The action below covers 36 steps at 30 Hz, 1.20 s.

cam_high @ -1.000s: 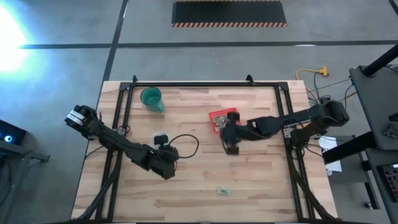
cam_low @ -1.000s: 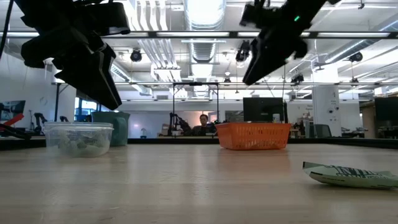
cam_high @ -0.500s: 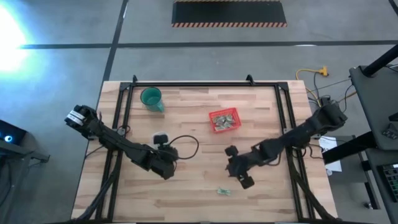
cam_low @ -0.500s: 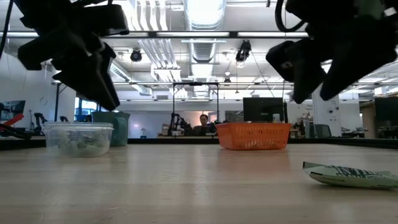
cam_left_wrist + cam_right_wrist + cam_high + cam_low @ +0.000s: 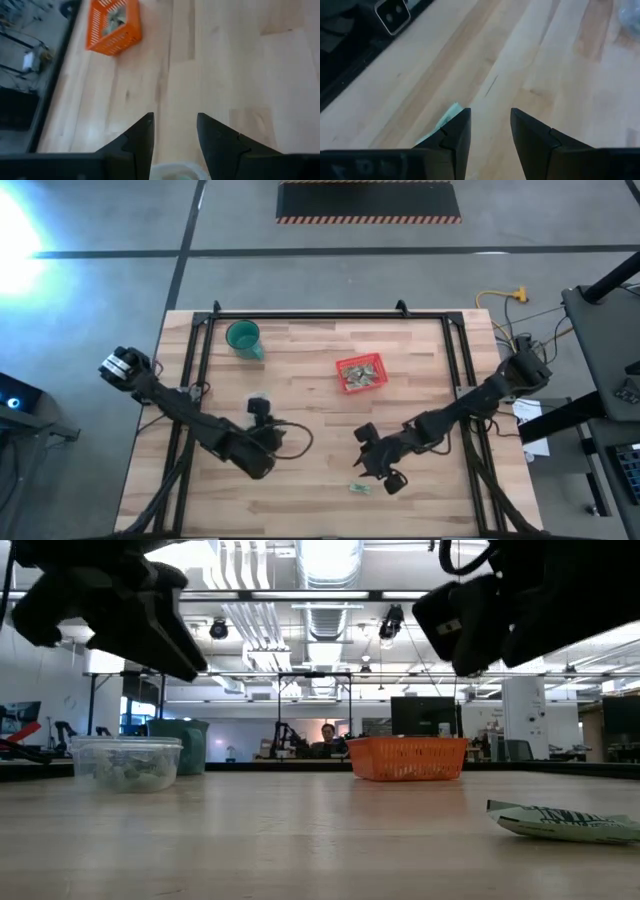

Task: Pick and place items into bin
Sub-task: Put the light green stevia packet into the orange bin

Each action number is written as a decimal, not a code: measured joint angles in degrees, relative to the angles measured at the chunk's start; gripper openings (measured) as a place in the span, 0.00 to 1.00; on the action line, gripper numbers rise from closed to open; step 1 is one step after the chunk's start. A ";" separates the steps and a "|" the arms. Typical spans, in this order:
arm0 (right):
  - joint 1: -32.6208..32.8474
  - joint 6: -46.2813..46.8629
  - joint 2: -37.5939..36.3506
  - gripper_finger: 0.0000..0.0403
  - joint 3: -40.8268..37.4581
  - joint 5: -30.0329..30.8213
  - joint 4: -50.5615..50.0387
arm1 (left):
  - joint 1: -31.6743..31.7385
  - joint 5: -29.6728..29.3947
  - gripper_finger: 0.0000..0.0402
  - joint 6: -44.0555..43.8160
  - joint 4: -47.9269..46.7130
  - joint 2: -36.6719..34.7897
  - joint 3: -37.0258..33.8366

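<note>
A pale wooden table [image 5: 310, 380] in a bright workshop, lab benches and a seated person beyond. Your right gripper [image 5: 383, 472] hangs over the near half of the table, its fingers [image 5: 454, 134] parted with bare wood between them and nothing held. At its seven o'clock in the overhead view, close by, lies one item [image 5: 359, 487], a small, flat, crinkled packet in pale green and white (the low view shows it lying flat on the wood). You look to be on the approach to a pick; next you need to centre over that packet, descend and close. The bin [image 5: 360, 372], a red basket already holding pale pieces, sits at twelve o'clock, well apart. Your left gripper [image 5: 262, 436] is rising, open, above a clear tub [image 5: 126, 762].
</note>
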 joint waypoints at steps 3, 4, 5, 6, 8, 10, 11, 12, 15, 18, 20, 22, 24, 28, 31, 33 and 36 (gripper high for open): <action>-0.02 0.91 1.58 0.32 -0.92 -0.21 1.62 | -2.23 -4.85 0.33 0.03 2.12 -3.59 -3.33; -0.02 0.93 2.15 0.32 -0.94 -0.21 2.03 | -2.98 -6.52 0.33 0.50 3.94 -5.21 -5.04; 0.00 0.89 2.54 0.32 -1.01 -0.24 2.15 | -3.77 -8.07 0.33 1.71 6.38 -7.06 -7.28; 0.00 0.89 2.91 0.32 -1.09 -0.42 2.54 | -4.33 -8.95 0.33 3.61 10.21 -9.14 -9.73; -0.04 0.89 3.70 0.32 -1.10 -2.07 4.05 | -4.81 -8.11 0.33 9.13 21.19 -13.67 -15.17; -0.03 0.92 4.13 0.32 -1.10 -3.70 5.49 | -4.86 -4.47 0.33 15.74 32.70 -18.30 -21.18; -0.02 0.96 4.34 0.32 -1.10 -4.30 6.44 | -4.86 -2.15 0.33 18.65 37.96 -20.68 -23.88; -0.02 1.03 4.54 0.32 -1.09 -4.57 7.12 | -4.86 -0.07 0.33 21.02 42.95 -22.94 -26.48; -0.02 2.52 5.14 0.32 -1.10 -4.76 7.37 | -4.86 5.14 0.33 25.02 53.16 -28.89 -32.33; -0.02 4.84 6.47 0.32 -1.07 -4.74 8.02 | -4.93 7.13 0.33 24.98 55.16 -33.00 -35.12; -0.02 5.85 7.99 0.33 -1.05 -4.73 9.31 | -4.93 7.75 0.33 24.89 55.77 -34.15 -35.83; -0.04 6.40 9.35 0.35 -0.99 -4.73 8.99 | -4.93 7.98 0.33 24.90 55.90 -34.10 -35.89; -0.13 6.98 10.50 0.39 -0.55 -4.74 9.03 | -4.93 8.06 0.33 24.96 55.86 -33.36 -35.44; -0.15 7.82 11.40 0.46 0.26 -4.74 8.78 | -4.93 8.21 0.33 25.14 55.94 -30.86 -33.98; -0.15 7.82 11.40 0.51 0.25 -4.85 8.61 | -4.93 8.23 0.33 25.19 55.93 -29.21 -33.07; -0.13 7.82 11.51 0.53 0.21 -4.90 8.62 | -4.93 8.22 0.33 25.21 56.00 -28.31 -32.37; -0.13 7.82 12.60 0.54 0.17 -5.50 8.95 | -4.95 8.23 0.33 25.43 55.92 -27.45 -31.56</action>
